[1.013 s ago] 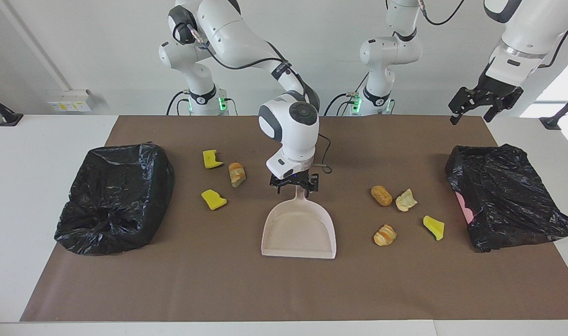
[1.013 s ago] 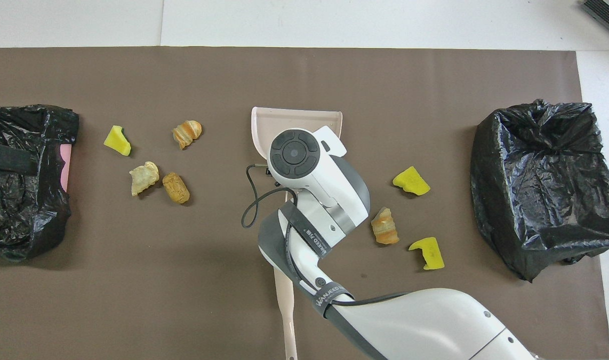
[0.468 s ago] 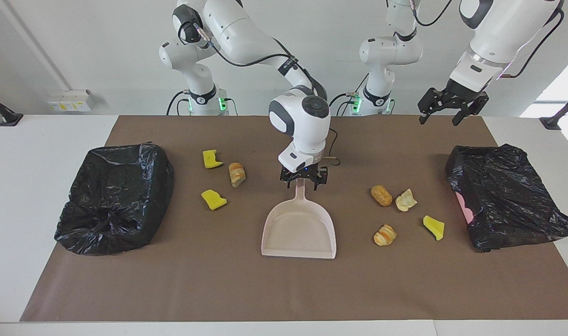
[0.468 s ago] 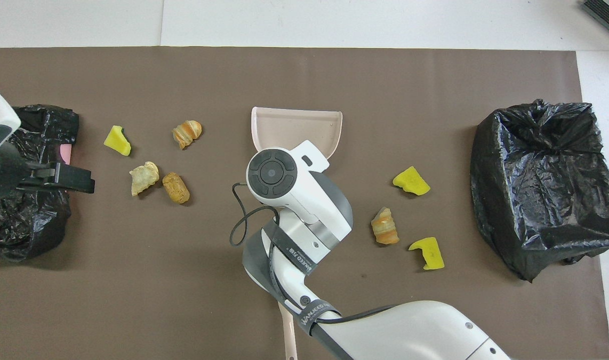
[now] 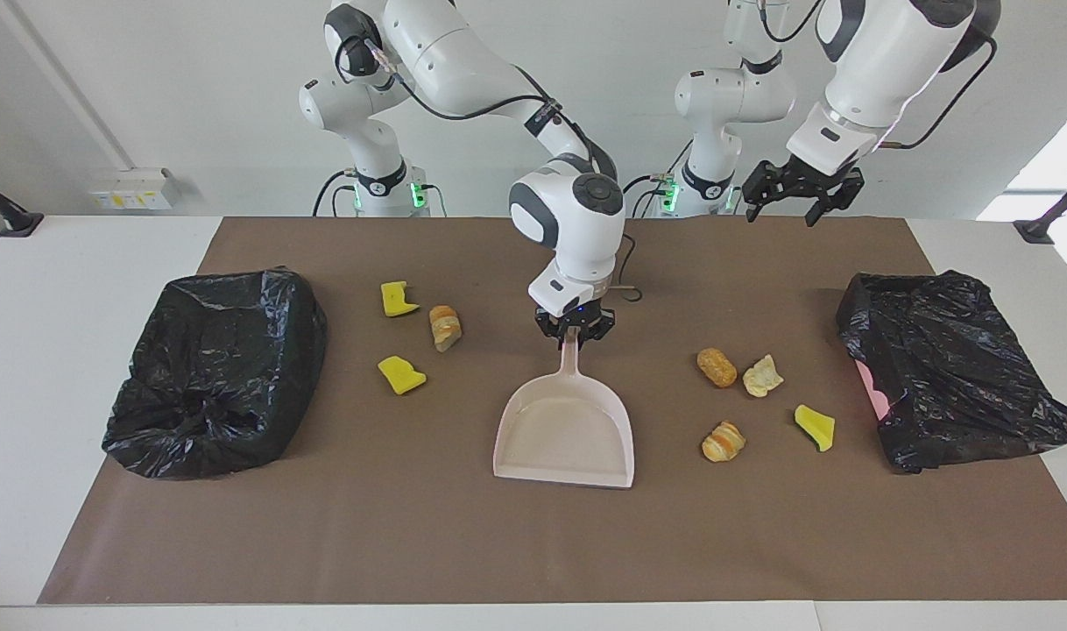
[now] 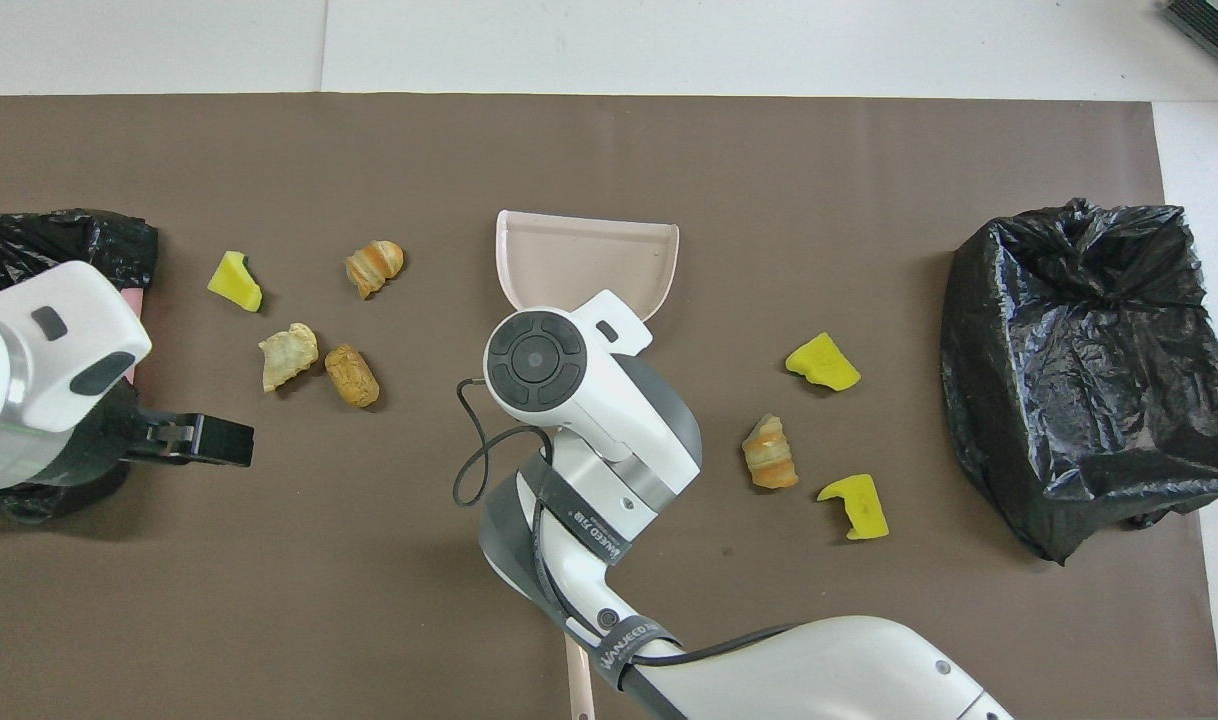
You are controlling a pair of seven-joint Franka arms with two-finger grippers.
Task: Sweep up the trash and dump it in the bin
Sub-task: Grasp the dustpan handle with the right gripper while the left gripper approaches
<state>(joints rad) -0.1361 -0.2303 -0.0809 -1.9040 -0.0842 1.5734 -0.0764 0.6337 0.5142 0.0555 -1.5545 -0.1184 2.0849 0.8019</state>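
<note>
Nearest the robots, up in the air: left claw [image 5: 792,194] spread, holding nothing, over the brown mat [image 5: 533,543] just robot-side of the trash pieces toward the left arm's end.

Right claw [image 5: 574,331] low at mid-table, pinching the handle of the dustpan [image 5: 564,434].

Dustpan as landmark, flat on the mat, mouth pointing away from the robots.

Toward the right arm's end of it: two yellow wedges [image 5: 397,298] [image 5: 400,374] and a bread lump [image 5: 445,327], well apart from the pan.

Toward the left arm's end: brown roll [image 5: 717,367], pale lump [image 5: 762,375], croissant-like piece [image 5: 724,441], yellow wedge [image 5: 816,427].

Out past each cluster, one bin in a black bag [image 5: 214,372] [image 5: 950,381] at either end of the table [image 5: 25,350].
</note>
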